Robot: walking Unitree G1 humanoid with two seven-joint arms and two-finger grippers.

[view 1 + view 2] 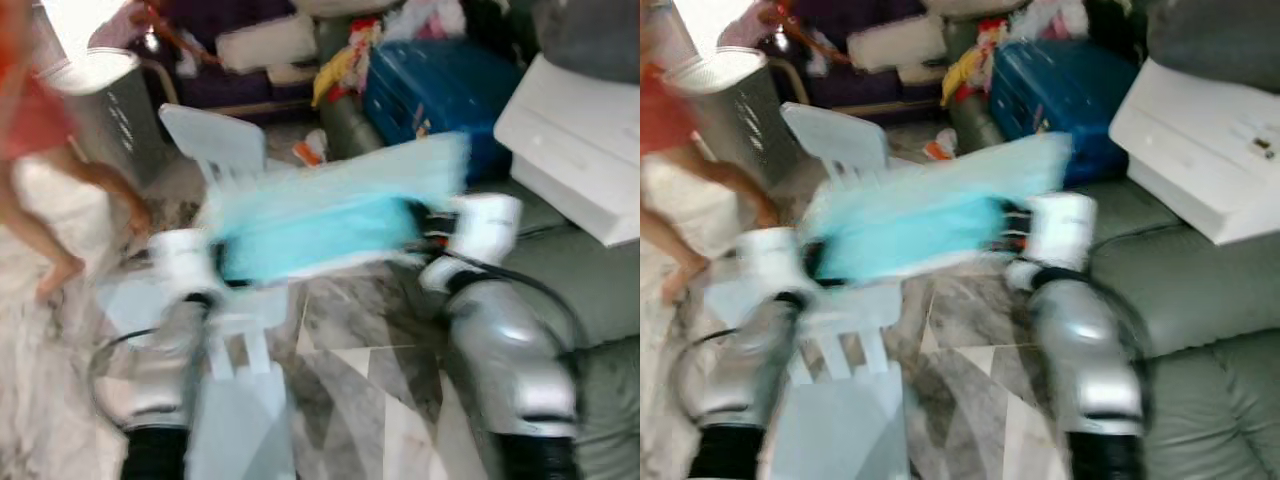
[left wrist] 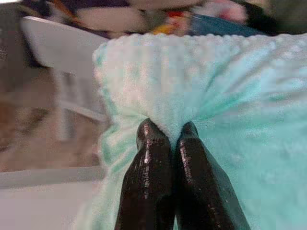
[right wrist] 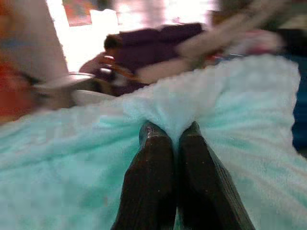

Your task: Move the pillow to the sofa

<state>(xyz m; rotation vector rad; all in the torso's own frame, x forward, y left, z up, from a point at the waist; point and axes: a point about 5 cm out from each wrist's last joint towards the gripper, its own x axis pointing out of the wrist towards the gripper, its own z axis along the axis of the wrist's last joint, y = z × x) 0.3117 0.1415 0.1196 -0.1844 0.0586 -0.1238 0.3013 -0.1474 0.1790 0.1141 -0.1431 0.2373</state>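
Pillow [image 1: 320,225] hangs in the air between both arms, over a white chair [image 1: 225,150], with the sofa [image 1: 1200,290] off at about 3 o'clock. Left gripper [image 2: 168,132] and right gripper [image 3: 170,129] each have fingers pinched tight on a fold of fleece. Looks light, squishy and saggy, so end grips seem right.
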